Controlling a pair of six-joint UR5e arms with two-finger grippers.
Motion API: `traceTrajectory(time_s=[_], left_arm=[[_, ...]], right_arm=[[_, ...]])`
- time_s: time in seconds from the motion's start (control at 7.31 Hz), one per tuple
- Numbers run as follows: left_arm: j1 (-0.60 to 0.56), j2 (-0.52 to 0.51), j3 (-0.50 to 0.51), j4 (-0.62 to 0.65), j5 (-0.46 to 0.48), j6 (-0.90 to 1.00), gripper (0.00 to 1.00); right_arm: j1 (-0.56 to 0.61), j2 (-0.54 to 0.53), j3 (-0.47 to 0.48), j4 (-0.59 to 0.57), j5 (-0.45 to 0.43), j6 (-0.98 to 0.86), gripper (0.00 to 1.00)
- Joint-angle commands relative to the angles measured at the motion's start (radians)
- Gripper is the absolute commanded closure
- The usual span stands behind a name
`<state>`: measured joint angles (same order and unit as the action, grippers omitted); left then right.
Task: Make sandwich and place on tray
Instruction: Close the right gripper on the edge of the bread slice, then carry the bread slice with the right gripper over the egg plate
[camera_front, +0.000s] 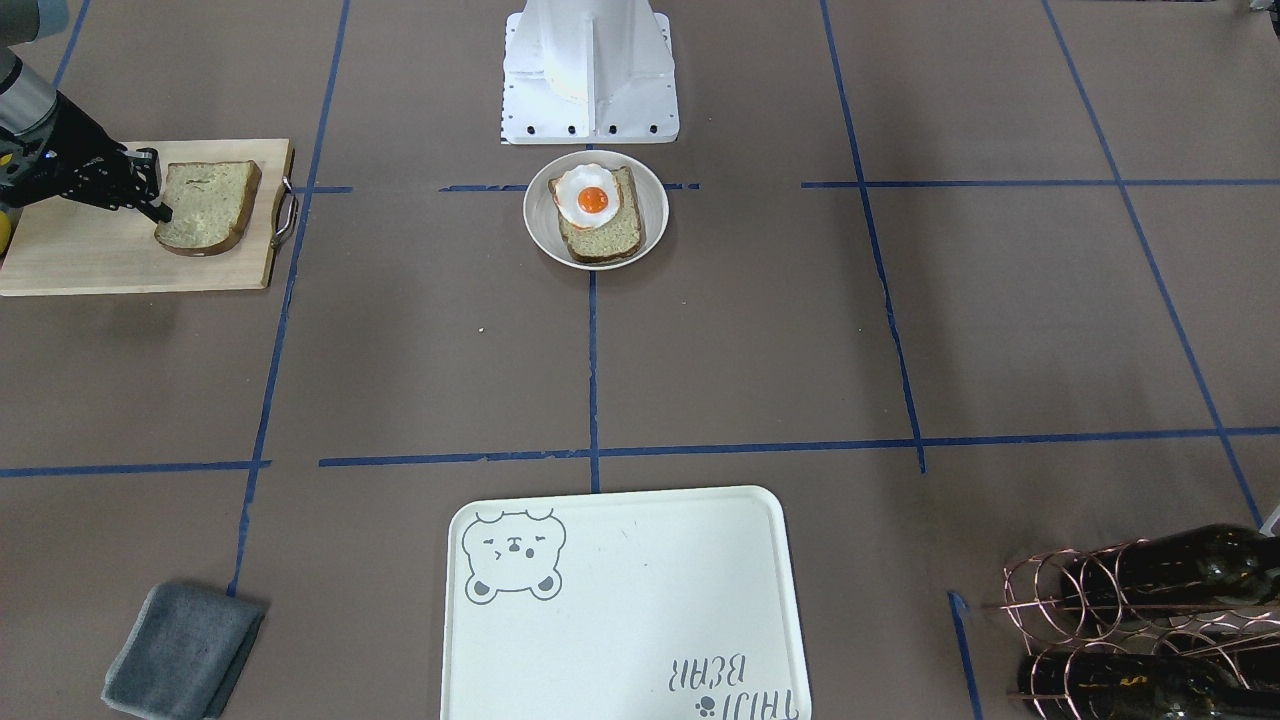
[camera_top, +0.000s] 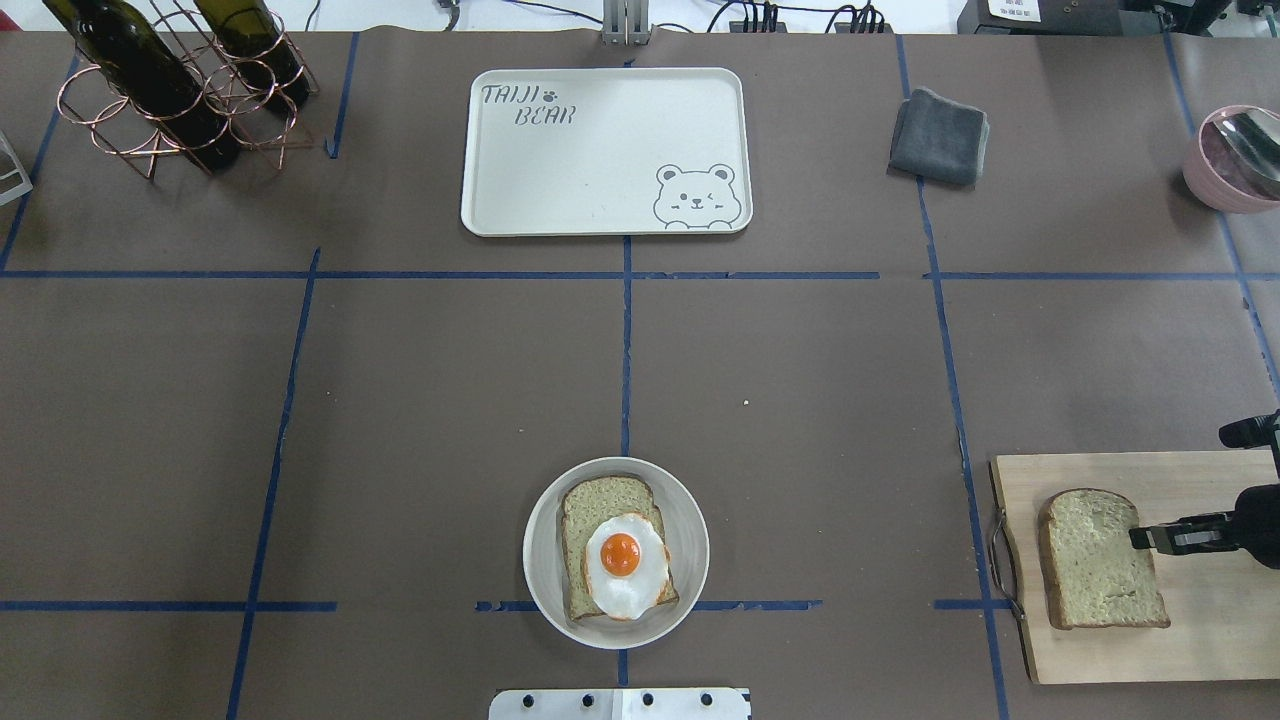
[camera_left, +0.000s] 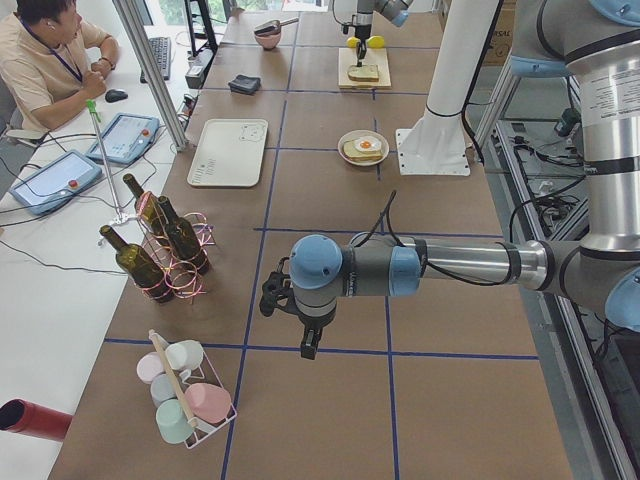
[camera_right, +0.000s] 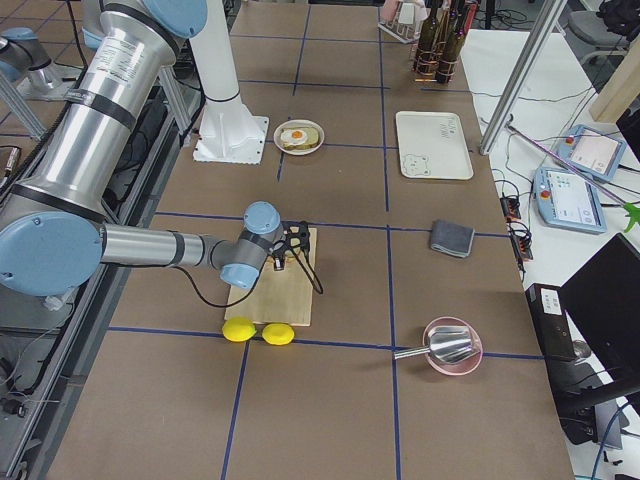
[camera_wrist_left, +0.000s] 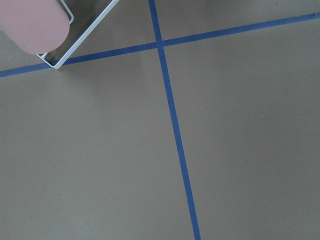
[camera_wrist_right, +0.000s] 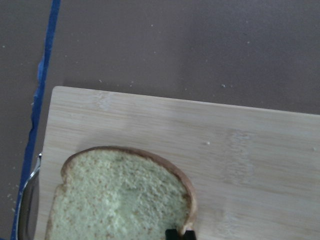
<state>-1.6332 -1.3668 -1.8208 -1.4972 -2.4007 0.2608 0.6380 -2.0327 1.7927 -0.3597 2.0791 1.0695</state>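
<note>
two slices, each with its long axis running away from the robot and its domed crust toward the tray (camera_top: 600, 150). the first slice (camera_top: 600, 497) lies in the bowl (camera_top: 692, 520) under the fried egg (camera_top: 625, 565). the second slice (camera_top: 1095, 565) lies on the cutting board (camera_top: 1200, 640), with a fingertip (camera_wrist_right: 180, 233) of the right gripper (camera_top: 1148, 538) at its crust; jaw gap unclear. the tray's lettering reads "taiji bear". the left gripper (camera_left: 310, 345) hangs over the table (camera_left: 450, 400), opening unclear.

You have bright, even overhead light; shadows on the counter (camera_top: 800, 400) are short and soft. Your right wrist view is soft and grainy, the bread slice (camera_wrist_right: 120, 200) slightly blurred.
</note>
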Motion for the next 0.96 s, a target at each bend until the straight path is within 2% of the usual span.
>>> traceTrajectory(time_s=[0.0, 0.27, 0.41, 0.55, 0.82], left_arm=[[0.001, 0.000, 0.000, 0.000, 0.000, 0.000, 0.00], [0.000, 0.000, 0.000, 0.000, 0.000, 0.000, 0.00], [0.001, 0.000, 0.000, 0.000, 0.000, 0.000, 0.00], [0.001, 0.000, 0.000, 0.000, 0.000, 0.000, 0.00], [0.000, 0.000, 0.000, 0.000, 0.000, 0.000, 0.00]], right_arm=[[0.026, 0.017, 0.005, 0.051, 0.082, 0.000, 1.00], [0.061, 0.095, 0.011, 0.051, 0.145, 0.007, 1.00], [0.060, 0.121, 0.020, 0.051, 0.145, 0.009, 1.00], [0.060, 0.187, 0.025, 0.050, 0.145, 0.035, 1.00], [0.051, 0.410, 0.005, 0.019, 0.144, 0.197, 1.00]])
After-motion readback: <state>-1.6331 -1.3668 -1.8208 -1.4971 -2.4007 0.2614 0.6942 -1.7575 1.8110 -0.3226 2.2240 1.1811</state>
